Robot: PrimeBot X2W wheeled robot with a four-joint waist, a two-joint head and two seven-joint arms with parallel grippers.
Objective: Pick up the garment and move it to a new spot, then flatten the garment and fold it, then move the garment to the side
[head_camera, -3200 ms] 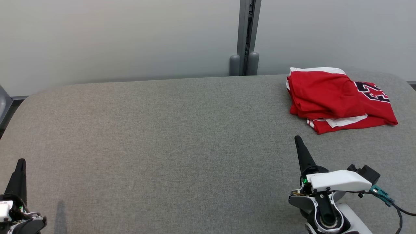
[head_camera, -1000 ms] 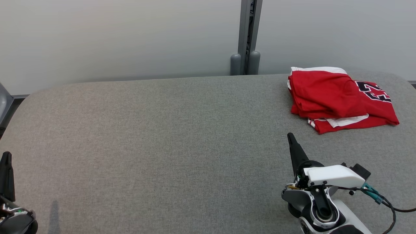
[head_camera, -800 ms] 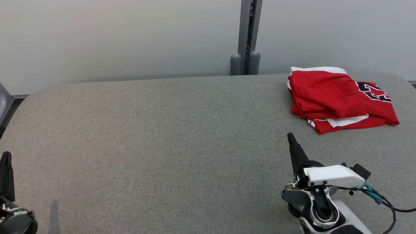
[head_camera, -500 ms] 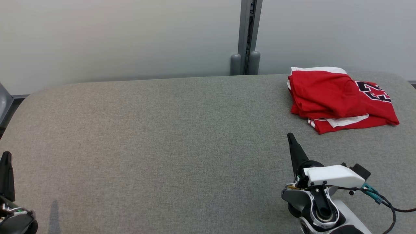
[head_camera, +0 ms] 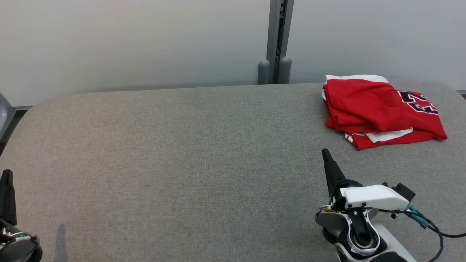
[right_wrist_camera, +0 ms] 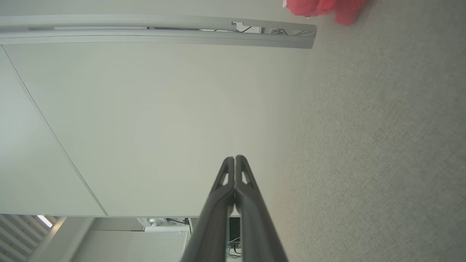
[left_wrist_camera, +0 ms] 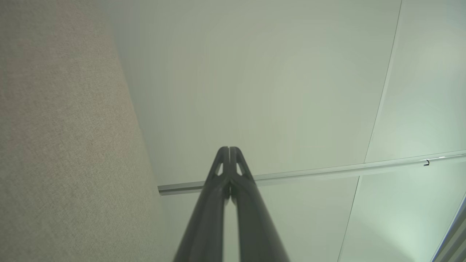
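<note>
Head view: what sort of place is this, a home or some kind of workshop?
Probably a robot test room, not a home: a wide table covered in grey fabric, bare pale wall panels joined by a metal post, and one folded red garment lying at its far right.

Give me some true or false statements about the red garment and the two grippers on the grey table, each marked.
The folded red garment with white trim lies at the far right of the grey fabric-covered table. True.
The right gripper is clamped on the garment. False: it is shut on nothing, apart from the garment, nearer the robot.
The left gripper is shut. True.
The garment is spread flat in one layer. False: it is folded in layers.
A grey upright post stands behind the table's far edge. True.
</note>
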